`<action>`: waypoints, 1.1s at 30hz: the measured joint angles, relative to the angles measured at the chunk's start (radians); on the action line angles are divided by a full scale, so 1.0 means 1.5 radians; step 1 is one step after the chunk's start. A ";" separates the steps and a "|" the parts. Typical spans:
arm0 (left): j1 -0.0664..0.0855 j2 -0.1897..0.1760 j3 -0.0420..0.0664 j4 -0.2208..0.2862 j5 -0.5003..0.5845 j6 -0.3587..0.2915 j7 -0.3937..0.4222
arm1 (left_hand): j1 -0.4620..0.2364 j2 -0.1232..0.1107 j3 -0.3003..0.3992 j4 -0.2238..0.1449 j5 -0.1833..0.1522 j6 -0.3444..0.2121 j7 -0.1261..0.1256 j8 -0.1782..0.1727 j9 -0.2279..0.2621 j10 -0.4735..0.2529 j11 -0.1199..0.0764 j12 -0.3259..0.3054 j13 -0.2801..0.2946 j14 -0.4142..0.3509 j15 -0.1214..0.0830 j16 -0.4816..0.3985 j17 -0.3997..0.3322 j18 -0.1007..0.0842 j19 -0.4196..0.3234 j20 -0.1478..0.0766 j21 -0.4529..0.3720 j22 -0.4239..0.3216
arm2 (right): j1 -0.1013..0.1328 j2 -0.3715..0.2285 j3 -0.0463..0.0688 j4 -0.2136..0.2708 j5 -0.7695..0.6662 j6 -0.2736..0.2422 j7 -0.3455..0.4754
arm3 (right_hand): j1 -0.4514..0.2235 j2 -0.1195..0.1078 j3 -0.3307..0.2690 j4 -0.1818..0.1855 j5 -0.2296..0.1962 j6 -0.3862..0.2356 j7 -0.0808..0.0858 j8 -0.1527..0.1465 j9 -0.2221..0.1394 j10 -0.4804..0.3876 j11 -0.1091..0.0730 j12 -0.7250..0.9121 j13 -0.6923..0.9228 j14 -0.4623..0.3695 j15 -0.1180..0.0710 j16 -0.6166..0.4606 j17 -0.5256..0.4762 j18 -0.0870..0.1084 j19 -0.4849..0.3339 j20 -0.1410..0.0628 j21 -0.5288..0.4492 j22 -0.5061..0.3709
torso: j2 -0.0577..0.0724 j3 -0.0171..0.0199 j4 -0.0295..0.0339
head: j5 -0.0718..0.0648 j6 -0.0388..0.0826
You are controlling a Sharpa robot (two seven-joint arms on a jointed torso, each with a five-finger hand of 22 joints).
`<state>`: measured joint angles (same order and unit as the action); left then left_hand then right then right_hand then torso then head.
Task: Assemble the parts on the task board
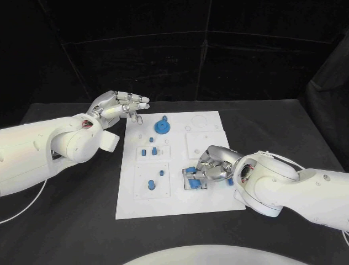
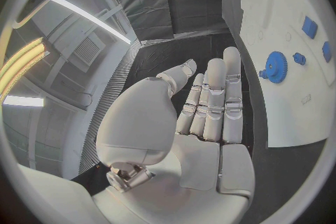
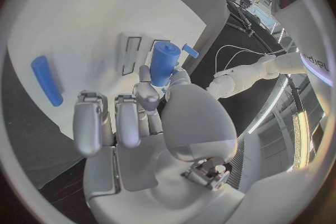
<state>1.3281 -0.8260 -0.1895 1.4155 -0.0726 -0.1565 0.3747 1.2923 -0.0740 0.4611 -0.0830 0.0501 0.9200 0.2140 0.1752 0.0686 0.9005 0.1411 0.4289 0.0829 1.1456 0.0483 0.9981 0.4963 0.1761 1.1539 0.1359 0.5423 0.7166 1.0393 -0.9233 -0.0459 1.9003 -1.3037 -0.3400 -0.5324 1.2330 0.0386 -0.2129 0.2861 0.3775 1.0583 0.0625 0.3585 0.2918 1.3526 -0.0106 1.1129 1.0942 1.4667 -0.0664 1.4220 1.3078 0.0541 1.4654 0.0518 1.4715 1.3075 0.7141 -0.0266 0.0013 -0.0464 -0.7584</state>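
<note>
We are holding a blue peg point(image 3: 164, 63) in our right hand point(image 1: 214, 167), pinched between the thumb and a finger over the near right part of the white task board point(image 1: 210, 124). We think we are busy fitting this peg into its place. Next, it probably needs lining up straight and a gentle push down. The peg is round like a little tube and looks like smooth plastic. Our left hand point(image 1: 120, 105) is hanging over the table near the far left corner of the board, fingers apart, holding nothing. A blue gear point(image 1: 163, 127) with tiny teeth is sitting on the far part of the flat board.
</note>
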 measured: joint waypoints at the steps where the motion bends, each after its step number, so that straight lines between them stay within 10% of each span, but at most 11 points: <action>1: 0.000 0.000 0.000 0.000 0.000 0.000 0.000 | 0.000 0.000 0.000 0.000 0.000 0.000 0.000 0.000 0.000 0.000 0.000 0.000 0.000 0.000 0.000 0.000 0.000 0.000 0.000 0.000 0.000 0.000 | 0.000 0.002 0.000 -0.001 -0.001 0.002 -0.003 | 0.000 0.000 0.000 0.000 0.000 0.000 0.000 0.000 0.000 0.000 0.000 0.000 0.000 0.000 0.000 0.000 0.000 0.000 0.000 0.000 0.000 0.000 | 0.000 0.0001 0.0000 | 0.001 0.000; 5: 0.000 0.000 0.000 0.000 0.000 0.000 0.000 | 0.000 0.000 0.000 0.000 0.000 0.000 0.000 0.000 0.000 0.000 0.000 0.000 0.000 0.000 0.000 0.000 0.000 0.000 0.000 0.000 0.000 0.000 | 0.000 0.009 0.000 -0.004 -0.007 0.008 -0.013 | -0.011 0.000 -0.012 0.001 -0.016 0.000 0.000 0.000 0.007 0.000 0.000 -0.009 -0.002 0.000 0.000 0.000 0.000 0.000 0.000 0.000 0.000 0.000 | 0.000 0.0003 -0.0004 | 0.002 -0.001; 10: 0.000 0.000 0.000 0.000 0.000 0.000 0.000 | 0.000 0.000 0.000 0.000 0.000 0.000 0.000 0.000 0.000 0.000 0.000 0.000 0.000 0.000 0.000 0.000 0.000 0.000 0.000 0.000 0.000 0.000 | 0.000 0.013 0.000 -0.007 -0.018 0.010 -0.021 | -0.069 -0.010 -0.046 0.002 -0.147 0.001 -0.001 -0.005 0.016 -0.011 0.001 -0.039 -0.020 0.000 0.000 -0.012 -0.009 0.000 -0.006 -0.006 -0.009 0.000 | 0.000 0.0006 -0.0008 | 0.003 -0.002; 13: 0.000 0.000 0.000 0.000 0.000 0.000 0.000 | 0.000 0.000 0.000 0.000 0.000 0.000 0.000 0.000 0.000 0.000 0.000 0.000 0.000 0.000 0.000 0.000 0.000 0.000 0.000 0.000 0.000 0.000 | 0.000 0.013 0.000 -0.009 -0.026 0.010 -0.025 | -0.126 -0.061 -0.030 0.007 -0.210 -0.008 0.008 -0.013 0.022 -0.035 0.005 -0.084 -0.053 0.000 0.000 -0.019 -0.018 0.000 -0.017 -0.002 -0.020 0.000 | 0.000 0.0006 -0.0012 | 0.003 -0.002; 17: 0.000 0.000 0.000 0.000 0.000 0.000 0.000 | 0.000 0.000 0.000 0.000 0.000 0.000 0.000 0.000 0.000 0.000 0.000 0.000 0.000 0.000 0.000 0.000 0.000 0.000 0.000 0.000 0.000 0.000 | 0.000 0.013 0.000 -0.010 -0.037 0.009 -0.028 | -0.175 -0.118 0.010 0.008 -0.218 -0.017 0.010 -0.017 0.028 -0.052 0.008 -0.125 -0.085 0.000 0.000 -0.029 -0.029 0.000 -0.024 -0.002 -0.029 0.000 | 0.000 0.0006 -0.0012 | 0.004 -0.002; 33: 0.000 -0.001 0.000 -0.001 0.000 0.001 -0.001 | 0.000 0.000 0.000 0.000 0.000 0.000 0.000 0.000 0.000 0.000 0.000 0.000 0.000 0.000 0.000 0.000 0.000 0.000 0.000 0.000 0.000 0.000 | 0.000 -0.027 0.000 0.022 -0.055 0.015 0.028 | -0.006 -0.075 0.042 -0.038 -0.196 -0.019 0.008 -0.015 0.055 -0.045 0.009 -0.123 -0.066 0.000 0.000 -0.031 -0.025 0.000 -0.027 0.000 -0.029 0.000 | 0.000 0.0013 -0.0016 | 0.006 -0.006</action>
<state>1.3283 -0.8270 -0.1894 1.4140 -0.0726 -0.1557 0.3735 1.2923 -0.0740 0.4611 -0.0830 0.0501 0.9200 0.2140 0.1751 0.0686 0.9005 0.1411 0.4289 0.0829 1.1456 0.0483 0.9981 0.4965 0.1761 1.1539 0.1359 0.5423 0.7168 1.0393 -0.9640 -0.0456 1.9326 -1.3869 -0.3179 -0.4905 1.2235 -0.0740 -0.1498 0.2285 0.0841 1.0300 0.0740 0.3367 0.3749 1.2849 0.0035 0.9289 0.9958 1.4666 -0.0663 1.3754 1.2703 0.0541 1.4256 0.0517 1.4275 1.3074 0.7138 -0.0245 -0.0011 -0.0367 -0.7679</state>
